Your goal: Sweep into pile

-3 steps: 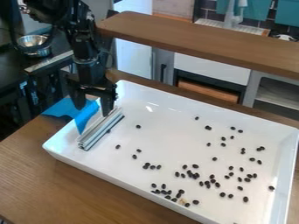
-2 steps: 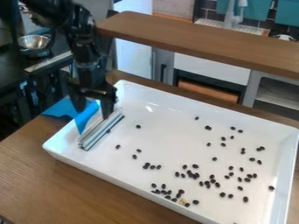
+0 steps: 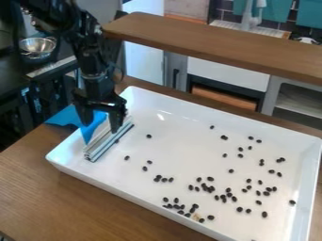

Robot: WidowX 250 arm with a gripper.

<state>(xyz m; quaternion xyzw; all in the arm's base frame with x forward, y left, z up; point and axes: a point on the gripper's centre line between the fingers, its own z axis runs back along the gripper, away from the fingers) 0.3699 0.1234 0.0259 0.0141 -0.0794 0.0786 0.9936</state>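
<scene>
Metal bowl (image 3: pixel 37 45), one, round and shiny, at upper left, beyond the worktop (image 3: pixel 44 188), which is brown wood. Blue sheet (image 3: pixel 61 116), one, bent, at the left corner of the tray (image 3: pixel 182 129), part of it showing between the claw's fingers. Claw (image 3: pixel 100 121), one, black, pointing down above the tray's left end; set wide, a finger to either side of the blue sheet. Metal bar (image 3: pixel 104 145), one, silver and grooved, lying at a slant inside the tray's left end, beside the claw. Tray: white, raised rim, on the worktop. Beans (image 3: pixel 204 187), many, dark: a few strewn near the bar, a loose group by the near wall with one pale piece (image 3: pixel 197 217) among them, the rest scattered through the middle and right. Wooden ledge (image 3: pixel 213 46), one, behind the tray, running off at right.
</scene>
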